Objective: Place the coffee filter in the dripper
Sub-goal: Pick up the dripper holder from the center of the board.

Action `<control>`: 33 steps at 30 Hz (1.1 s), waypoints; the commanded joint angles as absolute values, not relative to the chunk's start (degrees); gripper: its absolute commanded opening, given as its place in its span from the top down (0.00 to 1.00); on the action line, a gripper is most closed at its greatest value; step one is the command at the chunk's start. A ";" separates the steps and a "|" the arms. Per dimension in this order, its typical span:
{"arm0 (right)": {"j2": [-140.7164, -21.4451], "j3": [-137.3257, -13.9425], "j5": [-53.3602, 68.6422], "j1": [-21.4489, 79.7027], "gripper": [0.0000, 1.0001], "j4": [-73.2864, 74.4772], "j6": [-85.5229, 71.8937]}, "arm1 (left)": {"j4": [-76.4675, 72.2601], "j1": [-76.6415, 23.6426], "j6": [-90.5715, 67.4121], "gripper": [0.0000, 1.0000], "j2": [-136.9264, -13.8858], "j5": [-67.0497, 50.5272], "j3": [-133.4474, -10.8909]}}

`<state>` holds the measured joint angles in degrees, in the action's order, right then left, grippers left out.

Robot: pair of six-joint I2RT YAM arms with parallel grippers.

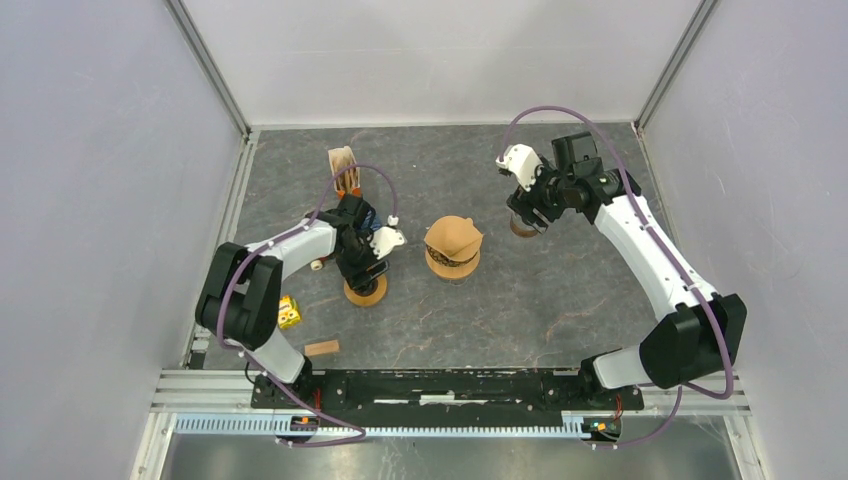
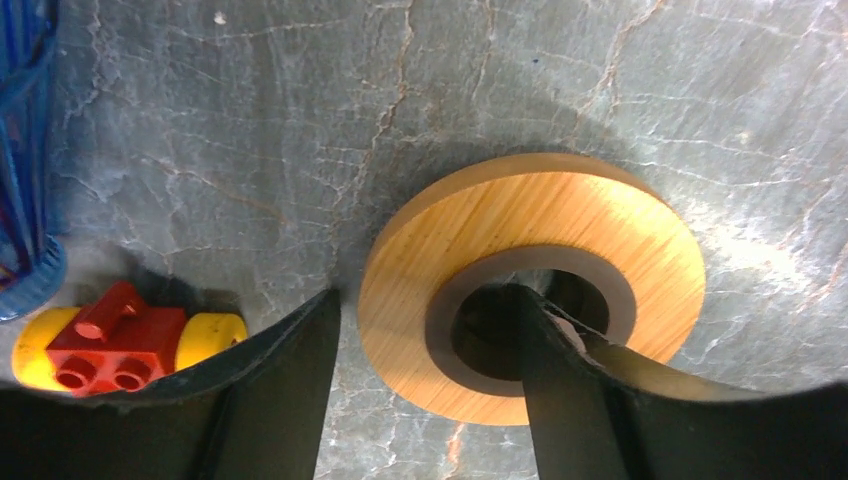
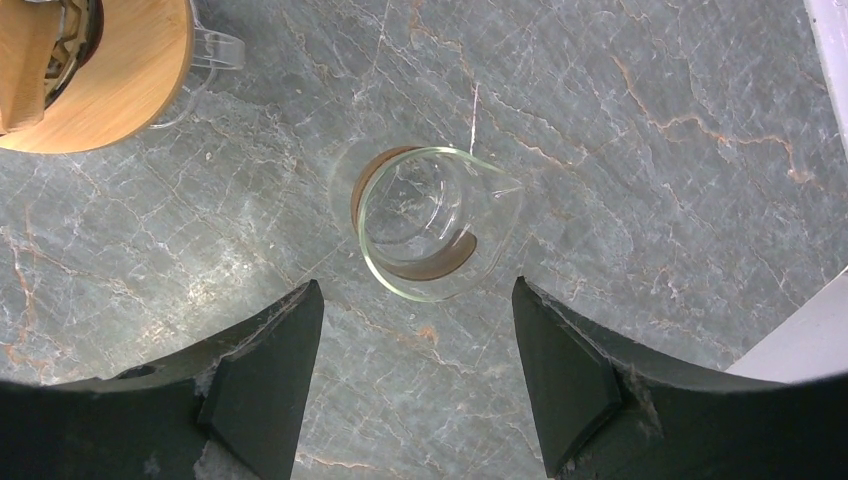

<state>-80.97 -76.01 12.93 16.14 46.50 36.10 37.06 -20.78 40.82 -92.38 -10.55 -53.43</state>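
The dripper, glass with a wooden collar, stands mid-table with a brown paper coffee filter sitting on top of it. Its wooden collar and the filter show at the right wrist view's top left. My left gripper is open over a wooden ring. In the left wrist view the gripper straddles the ring's wall, one finger in its hole and one outside. My right gripper is open and empty above a glass carafe, as its wrist view shows.
A red-orange carton of toy fries stands behind the left gripper. A red and yellow toy lies left of the ring, next to a blue ribbed object. A small wooden block lies near the front edge. Walls enclose the table.
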 commanded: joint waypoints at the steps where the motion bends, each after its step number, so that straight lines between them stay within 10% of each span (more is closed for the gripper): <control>1: -78.70 -75.61 12.12 16.24 0.24 44.34 35.99 | 38.13 -21.17 43.53 0.33 -94.36 -11.60 -56.18; 16: -75.42 -72.98 9.60 15.67 0.24 41.62 34.28 | 53.30 -20.76 35.33 0.77 -92.94 -13.45 -74.67; 30: -65.74 -66.73 14.60 10.37 0.23 34.02 29.71 | 84.82 -24.39 13.77 0.83 -131.08 -16.49 -163.57; 33: -63.51 -65.08 18.76 10.36 0.23 34.09 32.76 | 82.28 -28.81 13.65 0.82 -134.56 -13.20 -167.27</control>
